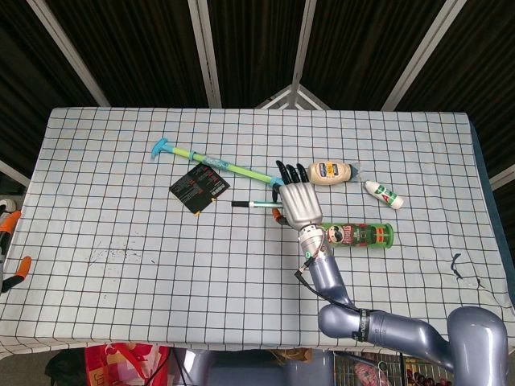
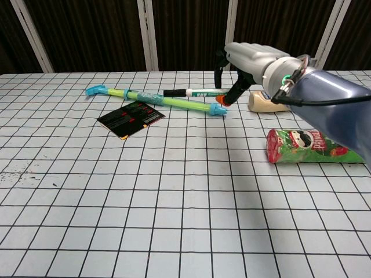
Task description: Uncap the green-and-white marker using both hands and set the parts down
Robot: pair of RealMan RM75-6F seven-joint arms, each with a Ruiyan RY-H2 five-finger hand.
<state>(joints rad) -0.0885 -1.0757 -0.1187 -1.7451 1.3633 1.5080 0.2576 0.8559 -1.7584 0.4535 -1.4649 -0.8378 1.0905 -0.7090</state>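
The green-and-white marker (image 1: 256, 203) with its black cap (image 2: 171, 92) pointing left is held level above the table. My right hand (image 1: 299, 203) grips its right end, and the orange-tipped thumb sits under the barrel. In the chest view the right hand (image 2: 255, 59) is high at the upper right, with the marker (image 2: 200, 91) sticking out to the left over the green-and-blue stick. Only orange fingertips of my left hand (image 1: 11, 241) show, at the far left edge of the head view, one of them over the table's edge; they are spread and hold nothing.
A green-and-blue stick (image 1: 217, 165) and a black card (image 1: 199, 186) lie left of the hand. A mayonnaise bottle (image 1: 331, 172), a small white bottle (image 1: 384, 194) and a green chips can (image 1: 358, 235) lie to the right. The checked cloth (image 2: 116, 202) covers the table.
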